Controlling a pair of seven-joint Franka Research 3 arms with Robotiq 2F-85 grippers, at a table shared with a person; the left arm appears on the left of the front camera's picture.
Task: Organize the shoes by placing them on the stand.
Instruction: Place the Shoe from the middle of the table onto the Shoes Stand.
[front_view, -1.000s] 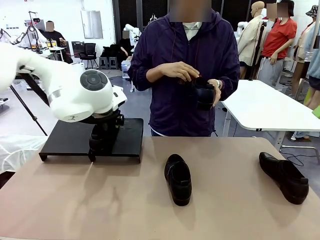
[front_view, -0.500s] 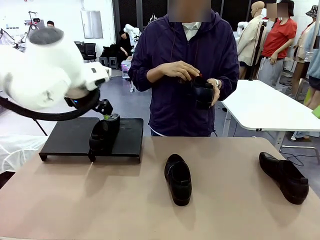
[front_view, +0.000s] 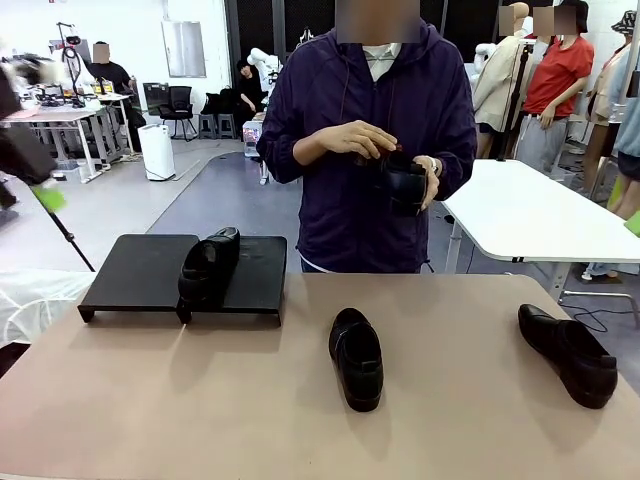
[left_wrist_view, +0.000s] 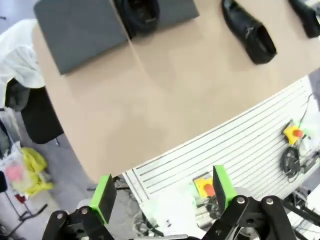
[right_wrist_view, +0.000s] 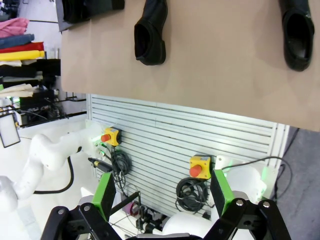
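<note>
A glossy black shoe (front_view: 208, 266) rests on the low black stand (front_view: 140, 272) at the table's far left. A second shoe (front_view: 357, 357) lies mid-table and a third (front_view: 568, 354) at the right edge. The person across the table holds another shoe (front_view: 405, 185) in both hands at chest height. My left gripper (front_view: 40, 185) is a blur at the far left edge, high to the left of the stand. From above, that gripper (left_wrist_view: 162, 192) is open and empty, well clear of the stand (left_wrist_view: 80, 27). My right gripper (right_wrist_view: 160, 192) is open and empty, high beyond the near table edge.
A white table (front_view: 540, 215) stands behind on the right. Below the near table edge runs a slatted panel (right_wrist_view: 165, 135) with emergency-stop buttons (right_wrist_view: 197, 170) and cables. White wrapping (front_view: 30, 300) lies left of the table.
My left arm has pulled up and away to the left from the stand, leaving the shoe on it. The person's hands and the other shoes have not moved.
</note>
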